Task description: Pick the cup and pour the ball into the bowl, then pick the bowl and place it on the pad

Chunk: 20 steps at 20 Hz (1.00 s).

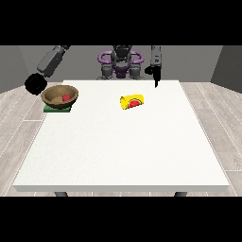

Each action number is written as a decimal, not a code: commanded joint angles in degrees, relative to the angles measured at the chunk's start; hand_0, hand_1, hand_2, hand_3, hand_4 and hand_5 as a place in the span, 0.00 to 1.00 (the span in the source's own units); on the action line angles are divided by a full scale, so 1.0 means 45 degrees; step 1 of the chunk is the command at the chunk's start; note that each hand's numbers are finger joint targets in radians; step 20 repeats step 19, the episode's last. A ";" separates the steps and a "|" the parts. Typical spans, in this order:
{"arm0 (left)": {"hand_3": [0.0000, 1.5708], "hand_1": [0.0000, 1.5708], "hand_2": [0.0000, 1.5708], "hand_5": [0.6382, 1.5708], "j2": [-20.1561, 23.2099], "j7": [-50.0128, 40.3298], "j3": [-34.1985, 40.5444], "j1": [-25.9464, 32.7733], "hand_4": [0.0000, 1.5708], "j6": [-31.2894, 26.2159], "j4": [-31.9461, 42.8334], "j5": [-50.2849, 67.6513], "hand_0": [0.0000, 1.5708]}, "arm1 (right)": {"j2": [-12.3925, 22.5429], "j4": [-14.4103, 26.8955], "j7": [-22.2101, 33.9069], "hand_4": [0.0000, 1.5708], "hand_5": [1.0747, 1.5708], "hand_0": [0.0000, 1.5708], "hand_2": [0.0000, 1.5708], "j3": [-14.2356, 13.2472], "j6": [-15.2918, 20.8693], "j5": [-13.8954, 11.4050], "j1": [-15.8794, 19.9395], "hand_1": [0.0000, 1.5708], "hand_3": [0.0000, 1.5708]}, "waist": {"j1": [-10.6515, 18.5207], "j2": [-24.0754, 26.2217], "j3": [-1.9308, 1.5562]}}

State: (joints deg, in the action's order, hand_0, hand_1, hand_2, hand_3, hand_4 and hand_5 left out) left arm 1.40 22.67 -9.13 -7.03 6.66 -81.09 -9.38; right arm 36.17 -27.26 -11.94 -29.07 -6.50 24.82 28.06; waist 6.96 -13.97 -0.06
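The round brown wooden bowl (59,96) is seen near the far corner of the large white tabletop (123,146) at the view's left, and it is set on a flat green square pad (57,108), of which only the near edge and corners are shown from under the bowl. A small red ball (66,97) is held inside the bowl, lying towards the side nearer the tabletop's middle. The yellow cup (132,101), marked with a red and green watermelon slice, is found lying on its side well apart from the bowl, towards the view's right of it and about midway across the far part of the tabletop; its mouth cannot be made out.

The black hand at the view's left (34,83) is held just beside the bowl, on the side away from the cup, beyond the tabletop's edge, and is not seen to touch the bowl; it is bunched into a dark rounded shape, but whether its fingers are curled or straight cannot be told. The black hand at the view's right (155,75) is hung over the far edge of the tabletop, well apart from the bowl and beyond the cup, with its fingers straight, together and pointed downwards, nothing being held in it.
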 commanded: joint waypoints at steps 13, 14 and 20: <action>0.00 0.00 0.00 0.75 -0.0309 0.1353 -0.3144 0.0537 0.77 0.3275 0.2660 0.0996 0.00 | 0.0043 -0.0989 0.0668 0.46 0.59 0.38 0.38 0.1659 0.0340 -0.1255 0.1006 0.38 0.40 | -0.1103 0.1151 0.0023; 0.00 0.00 0.00 0.75 -0.0309 0.1216 -0.4249 0.0970 0.77 0.4203 0.2099 0.1226 0.00 | 0.0461 -0.0694 0.0748 0.48 0.43 0.23 0.34 0.1346 0.0117 -0.1030 0.1234 0.23 0.42 | -0.0912 0.0906 0.0016; 0.00 0.00 0.00 0.75 -0.0311 0.1531 -0.4338 0.0872 0.77 0.4233 0.2325 0.1332 0.00 | 0.1215 -0.0351 0.0347 0.45 0.00 0.00 0.37 0.0905 -0.0897 -0.0736 0.0523 0.00 0.48 | -0.0847 0.0912 0.0009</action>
